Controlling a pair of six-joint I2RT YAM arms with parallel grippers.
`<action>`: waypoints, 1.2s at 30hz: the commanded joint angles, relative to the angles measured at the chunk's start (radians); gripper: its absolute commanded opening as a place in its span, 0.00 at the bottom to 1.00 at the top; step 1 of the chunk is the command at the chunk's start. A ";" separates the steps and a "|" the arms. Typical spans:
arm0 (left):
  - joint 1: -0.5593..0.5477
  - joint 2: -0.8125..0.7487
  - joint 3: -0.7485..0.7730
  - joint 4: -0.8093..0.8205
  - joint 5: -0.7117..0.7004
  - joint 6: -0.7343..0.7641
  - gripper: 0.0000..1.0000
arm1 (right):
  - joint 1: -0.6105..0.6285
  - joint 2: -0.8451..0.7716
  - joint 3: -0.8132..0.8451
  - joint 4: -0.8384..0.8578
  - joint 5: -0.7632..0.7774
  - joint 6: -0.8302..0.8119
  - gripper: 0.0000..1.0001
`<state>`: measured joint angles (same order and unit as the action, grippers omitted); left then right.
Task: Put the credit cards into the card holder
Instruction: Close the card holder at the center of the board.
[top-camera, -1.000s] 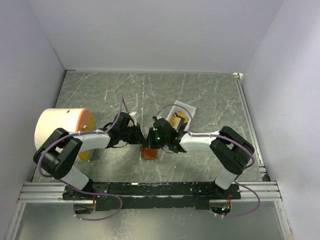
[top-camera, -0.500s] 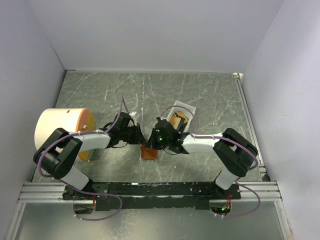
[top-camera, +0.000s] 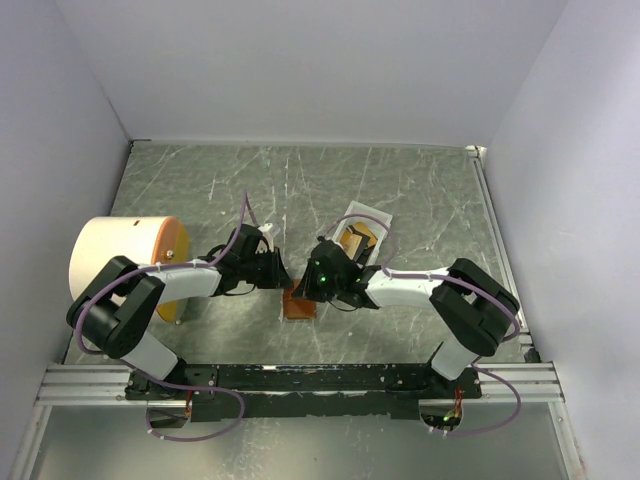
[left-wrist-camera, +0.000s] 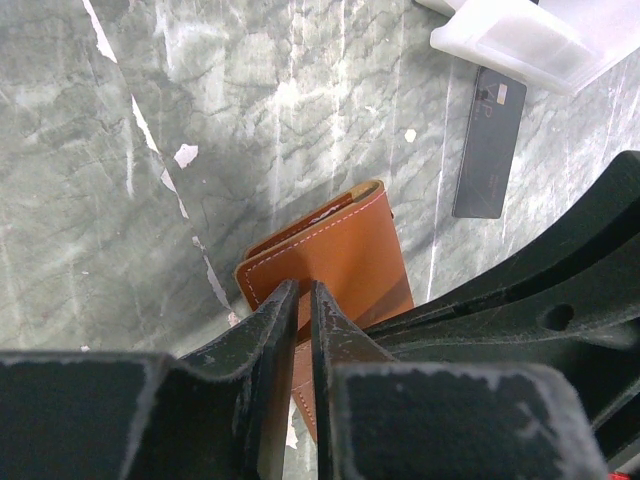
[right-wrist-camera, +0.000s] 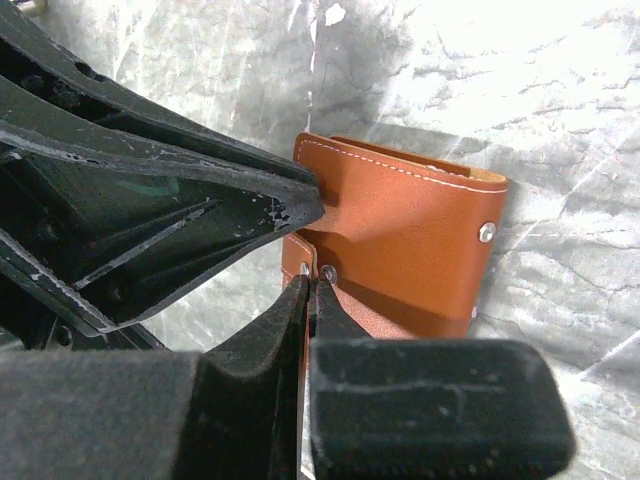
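Top view: the left gripper and right gripper meet over the small brown leather card holder. Tan-orange cards sit in the white rectangular tray.

Left wrist: the left gripper pinches the holder's edge, and a flat dark card lies on the table.

Right wrist: the right gripper clamps the lower flap.

The holder looks unopened, with no card inserted.

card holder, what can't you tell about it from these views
Inside of the card holder: no view shows its pockets, so cards inside cannot be told.
Left wrist view: its near end sits behind the left gripper.
Right wrist view: its left edge is behind both grippers; the right gripper pinches there.
Top view: too small, partly under the grippers.
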<state>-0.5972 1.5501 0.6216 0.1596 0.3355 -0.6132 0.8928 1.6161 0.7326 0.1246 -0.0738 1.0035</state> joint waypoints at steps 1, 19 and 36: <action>0.002 -0.015 0.001 -0.032 -0.027 0.017 0.22 | 0.007 -0.019 -0.014 -0.040 0.028 0.022 0.00; 0.002 -0.028 -0.005 -0.028 -0.020 0.015 0.23 | 0.010 0.026 0.011 -0.095 0.064 0.024 0.00; 0.002 -0.057 -0.043 0.026 0.021 0.001 0.24 | 0.010 0.105 0.085 -0.295 0.095 0.023 0.00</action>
<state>-0.5972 1.5204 0.5987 0.1520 0.3370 -0.6140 0.8997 1.6600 0.8139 -0.0235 -0.0444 1.0332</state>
